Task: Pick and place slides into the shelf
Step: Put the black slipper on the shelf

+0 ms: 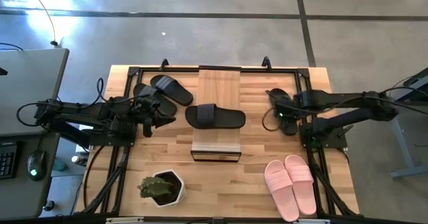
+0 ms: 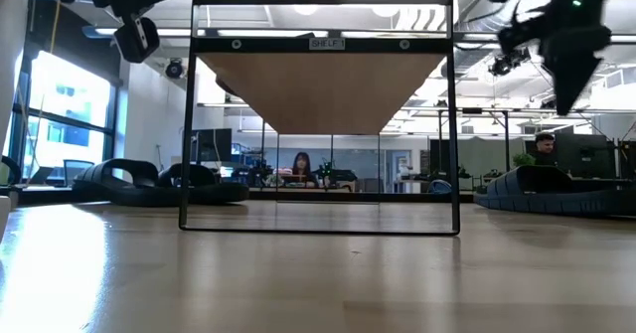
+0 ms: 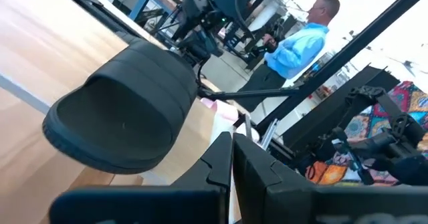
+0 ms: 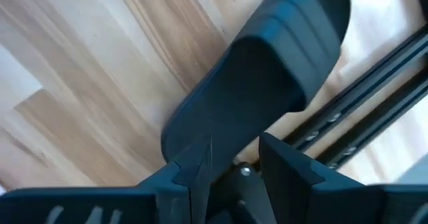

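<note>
From above I see the shelf standing mid-table with one black slide lying across its plank top. My left gripper sits left of the shelf with its fingers pressed together and nothing between them, just beside two more black slides on the table. My right gripper is on the far side, over a black slide near the frame rail; its fingers stand partly apart, and from here I cannot tell whether they grip it. A pink pair lies at the near right, and a potted plant at the near left. At table level, the shelf frame fills the middle, with black slides on the table to the left and another to the right; both arms hang in from above. In the left wrist view, the closed fingers point past a black slide, not touching it; a person in a blue shirt stands beyond. In the right wrist view, the parted fingers straddle the end of a black slide on the wood.
</note>
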Motion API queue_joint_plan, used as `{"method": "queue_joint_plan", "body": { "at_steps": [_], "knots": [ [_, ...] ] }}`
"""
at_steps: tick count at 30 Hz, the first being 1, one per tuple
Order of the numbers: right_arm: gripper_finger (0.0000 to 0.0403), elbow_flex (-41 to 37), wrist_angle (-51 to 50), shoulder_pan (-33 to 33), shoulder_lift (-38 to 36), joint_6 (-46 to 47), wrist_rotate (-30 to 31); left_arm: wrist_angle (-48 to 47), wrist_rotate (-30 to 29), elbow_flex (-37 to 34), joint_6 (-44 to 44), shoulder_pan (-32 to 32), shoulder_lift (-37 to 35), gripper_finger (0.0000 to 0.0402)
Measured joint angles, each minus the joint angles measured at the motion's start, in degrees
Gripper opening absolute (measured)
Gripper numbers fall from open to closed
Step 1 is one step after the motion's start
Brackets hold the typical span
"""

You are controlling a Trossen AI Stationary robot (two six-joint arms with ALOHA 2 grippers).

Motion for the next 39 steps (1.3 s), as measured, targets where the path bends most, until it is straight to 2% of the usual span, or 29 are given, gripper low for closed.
{"method": "queue_joint_plan", "body": {
  "at_steps": [4, 7, 9, 17, 22, 26, 29, 39],
  "knots": [
    [0.0114, -6.57, 4.27, 4.46, -2.95, 6.26, 2.64, -1.10, 0.00, 0.00, 0.70, 0.00, 0.00, 0.0003],
    [0.0114, -10.60, 7.44, 6.31, -3.03, 5.79, 7.39, -1.98, -0.23, 0.00, 1.69, 0.00, 0.01, 0.0003],
    [0.0114, -12.14, 7.41, 6.14, -2.24, 6.11, 8.52, -2.06, -0.27, 0.00, 1.72, 0.00, 0.02, 0.0003],
    [0.0114, -9.89, 6.52, 1.80, 1.42, 8.60, 10.05, -2.10, -0.41, 0.00, 1.69, 0.00, 0.02, 0.0003],
    [0.0114, -8.42, 8.18, -1.64, 4.82, 4.16, 12.66, -2.14, -0.41, 0.00, 1.65, 0.00, 0.02, 0.0003],
    [0.0114, -8.44, 11.49, -6.53, 8.98, 0.15, 10.05, -2.16, -0.41, 0.00, 1.83, 0.00, 0.02, 0.0003],
    [0.0114, -8.41, 13.00, -9.21, 12.34, -2.51, 10.41, -2.19, -0.41, 0.00, 1.83, 0.00, 0.02, 0.0003],
    [0.0114, -8.26, 14.72, -13.54, 19.98, -5.47, 11.49, -2.23, -0.41, 0.00, 1.63, 0.00, 0.02, 0.0003]
  ]
}}
